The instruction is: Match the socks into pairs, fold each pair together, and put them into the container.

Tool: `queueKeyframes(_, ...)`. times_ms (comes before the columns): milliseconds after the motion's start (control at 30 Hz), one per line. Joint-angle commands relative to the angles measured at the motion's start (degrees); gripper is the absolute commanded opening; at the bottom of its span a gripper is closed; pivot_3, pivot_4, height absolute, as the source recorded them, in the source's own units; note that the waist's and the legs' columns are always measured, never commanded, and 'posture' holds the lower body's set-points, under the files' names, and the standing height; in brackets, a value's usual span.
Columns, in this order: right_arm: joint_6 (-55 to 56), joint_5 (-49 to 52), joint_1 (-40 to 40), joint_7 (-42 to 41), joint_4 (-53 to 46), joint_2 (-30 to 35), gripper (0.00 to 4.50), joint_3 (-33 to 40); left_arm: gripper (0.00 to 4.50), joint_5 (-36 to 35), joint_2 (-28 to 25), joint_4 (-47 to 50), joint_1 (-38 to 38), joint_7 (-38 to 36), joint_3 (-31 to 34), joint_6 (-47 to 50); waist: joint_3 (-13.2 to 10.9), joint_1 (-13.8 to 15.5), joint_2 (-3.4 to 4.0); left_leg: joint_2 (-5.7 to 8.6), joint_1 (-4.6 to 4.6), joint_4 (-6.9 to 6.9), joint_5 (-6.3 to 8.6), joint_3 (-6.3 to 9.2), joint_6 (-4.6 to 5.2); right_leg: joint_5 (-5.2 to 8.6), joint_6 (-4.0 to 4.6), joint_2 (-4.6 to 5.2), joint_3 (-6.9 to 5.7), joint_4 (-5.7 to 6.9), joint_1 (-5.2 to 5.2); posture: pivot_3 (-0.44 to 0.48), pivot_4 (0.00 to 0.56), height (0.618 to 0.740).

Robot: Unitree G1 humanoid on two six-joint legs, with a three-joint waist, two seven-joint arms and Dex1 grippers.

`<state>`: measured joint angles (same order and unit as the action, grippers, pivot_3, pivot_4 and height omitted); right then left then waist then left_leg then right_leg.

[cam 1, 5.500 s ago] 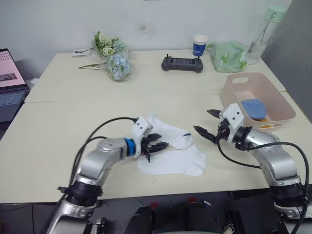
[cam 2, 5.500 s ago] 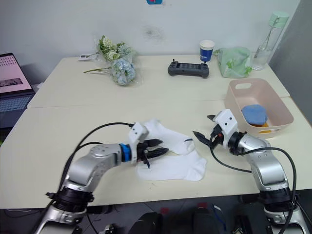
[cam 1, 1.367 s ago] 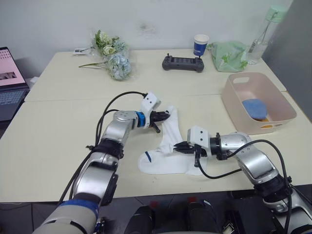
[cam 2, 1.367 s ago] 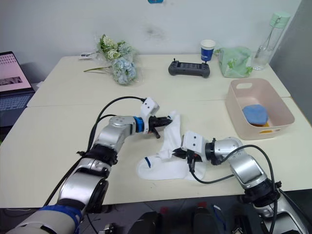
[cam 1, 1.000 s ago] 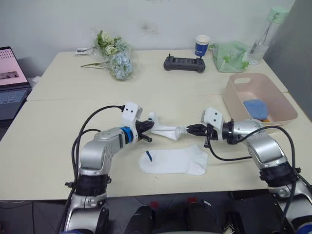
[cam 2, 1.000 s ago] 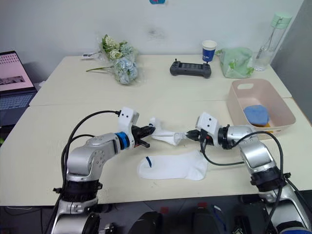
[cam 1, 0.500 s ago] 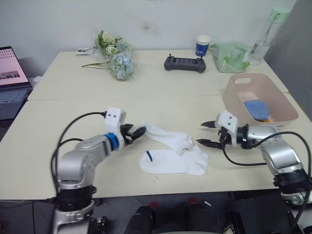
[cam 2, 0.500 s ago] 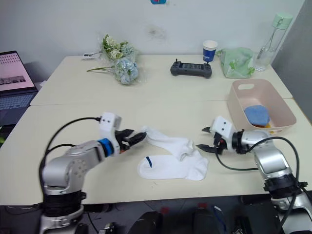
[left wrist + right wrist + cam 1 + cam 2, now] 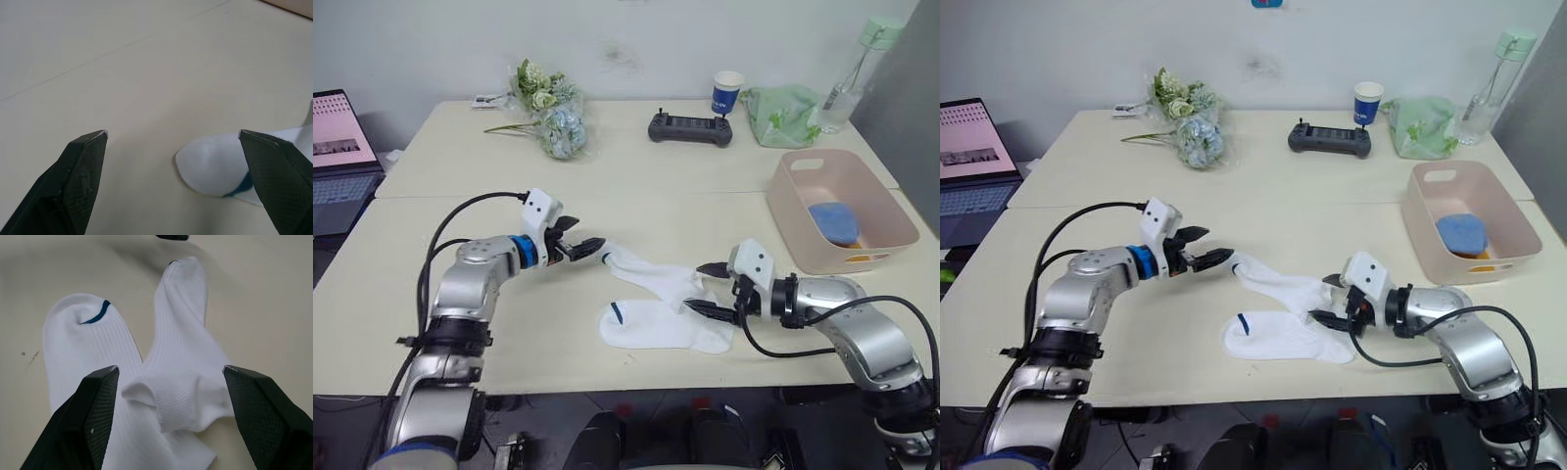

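I have the two white socks (image 9: 656,299) loose at lower centre of the left eye view, on the pale table (image 9: 636,211); one lies flat with its dark cuff mark toward the left, the other slants from upper left to lower right across it, its lower end bunched and resting on the flat one. My left gripper (image 9: 579,247) sits left of centre, its fingers spread and empty, the tips just beside the slanted sock's upper end; my right gripper (image 9: 708,289) sits right of centre, also spread wide and empty, hovering at the bunched end.

As I judge it, the pair is matched but not yet squared up; the job now is to lay the slanted sock straight over the flat one. I would close the right fingers on the bunched end, pinching one layer only, take the far tip with the left, then draw the sock taut before lowering it; a grab that catches both socks would drag the lower one askew.

The knit looks ribbed, soft and limp in the right wrist view; it will sag and fold wherever unsupported. The pink container (image 9: 793,225) stands at right of the frame, well apart from the white socks, with a folded blue pair (image 9: 833,221) and a glimpse of yellow already inside.
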<state>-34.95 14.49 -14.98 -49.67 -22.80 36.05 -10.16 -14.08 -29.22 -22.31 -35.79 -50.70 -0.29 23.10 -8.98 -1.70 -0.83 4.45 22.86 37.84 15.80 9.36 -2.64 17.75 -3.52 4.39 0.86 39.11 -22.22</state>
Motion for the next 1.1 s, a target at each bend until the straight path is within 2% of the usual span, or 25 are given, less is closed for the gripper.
queueKeyframes(33, 3.5, -2.9, 0.3, 0.5, -1.7, 1.2, 3.64, -2.2, 3.9, 2.2, 1.1, -4.8, -2.8, -1.6, -2.1, -4.2, 0.0, -0.1, 0.0, 0.0, 0.0, 0.0, 0.0, 0.0, 0.0, 0.0, 0.0, 0.0, 0.0, 0.0, 0.0, 0.0, 0.15, 0.74)
queueKeyframes(133, 8.7, -7.6, -0.2, 1.0, 1.2, 1.7, 3.0, -5.1, 2.88, 4.2, 1.5, -7.9, -3.7, -3.3, -4.5, -6.4, 0.0, -0.2, 0.0, -0.01, 0.0, -0.01, 0.0, 0.0, 0.0, 0.0, 0.0, -0.02, -0.01, 0.01, -0.02, 0.0, 0.15, 0.74)
queueKeyframes(400, 17.6, -12.0, -0.9, 0.5, 5.0, 3.1, 0.08, -5.0, 0.2, 4.0, 0.7, -6.0, -1.6, -3.6, -3.7, -7.0, 0.0, -0.2, -0.01, -0.02, 0.0, 0.0, 0.0, 0.0, 0.0, 0.0, 0.0, -0.04, 0.01, 0.05, -0.05, 0.0, 0.15, 0.74)
queueKeyframes(433, 18.2, -12.1, -1.2, 0.4, 5.4, 3.2, 0.0, -4.7, 0.04, 3.6, 0.7, -4.8, -1.1, -3.4, -3.3, -6.2, 0.0, -0.2, -0.01, -0.02, -0.01, 0.0, 0.0, 0.0, 0.0, 0.0, 0.0, -0.04, 0.01, 0.05, -0.05, 0.0, 0.15, 0.74)
queueKeyframes(633, 22.9, -13.3, -6.0, 1.0, 10.5, 3.4, 0.0, -2.6, 0.04, -1.3, 1.0, 9.5, 4.8, 1.1, 0.8, 5.7, 0.0, -0.2, -0.01, -0.03, 0.0, 0.0, 0.0, 0.02, 0.0, 0.0, 0.0, -0.04, 0.02, 0.06, -0.04, 0.0, 0.15, 0.74)
queueKeyframes(733, 26.5, -15.9, -9.4, 3.5, 16.2, 3.1, 0.0, -1.6, 0.04, -5.5, 2.2, 20.3, 9.0, 6.8, 4.2, 16.9, 0.0, -0.3, -0.01, -0.05, -0.01, 0.0, 0.0, 0.01, 0.0, 0.0, 0.0, -0.05, 0.04, 0.07, -0.05, 0.0, 0.15, 0.74)
queueKeyframes(833, 29.6, -17.8, -11.2, 2.4, 22.6, 3.9, 0.0, -2.5, 0.04, -7.9, 5.4, 28.5, 12.2, 14.0, 6.4, 25.1, 0.0, -0.2, -0.01, -0.05, -0.02, 0.0, 0.0, -0.01, 0.0, 0.0, 0.0, -0.05, 0.06, 0.06, -0.03, 0.0, 0.15, 0.74)
queueKeyframes(933, 33.9, -21.0, -13.4, 3.1, 31.2, 3.5, 0.0, -3.9, 0.04, -6.7, 10.6, 30.5, 13.6, 22.0, 7.4, 26.1, 0.0, 0.1, -0.01, -0.02, -0.02, 0.04, 0.0, -0.02, 0.0, 0.0, 0.0, -0.02, 0.04, 0.02, 0.03, 0.0, 0.15, 0.74)
queueKeyframes(1000, 37.2, -22.7, -14.6, 3.8, 35.2, 3.6, 0.0, -4.4, 0.04, -5.4, 12.4, 29.8, 13.7, 24.4, 7.1, 23.8, 0.0, 0.0, -0.02, -0.02, -0.02, 0.05, 0.0, -0.05, 0.0, -0.01, -0.01, -0.02, 0.05, 0.02, 0.03, 0.0, 0.15, 0.74)
queueKeyframes(1067, 39.4, -23.2, -14.7, 3.4, 36.8, 4.0, 0.44, -4.2, 0.0, -5.7, 13.4, 30.0, 13.9, 25.1, 6.6, 23.1, 0.0, -0.1, -0.01, -0.04, -0.03, 0.02, 0.0, -0.09, -0.01, -0.01, -0.01, -0.02, 0.07, 0.04, -0.01, 0.0, 0.15, 0.74)
queueKeyframes(1100, 39.2, -22.3, -14.0, 1.9, 36.2, 4.5, 0.69, -3.7, 0.22, -6.2, 13.3, 30.6, 14.3, 24.9, 6.2, 23.8, 0.0, -0.1, -0.01, -0.05, -0.03, 0.01, 0.0, -0.09, -0.01, -0.01, -0.01, -0.03, 0.06, 0.04, -0.01, 0.0, 0.15, 0.74)
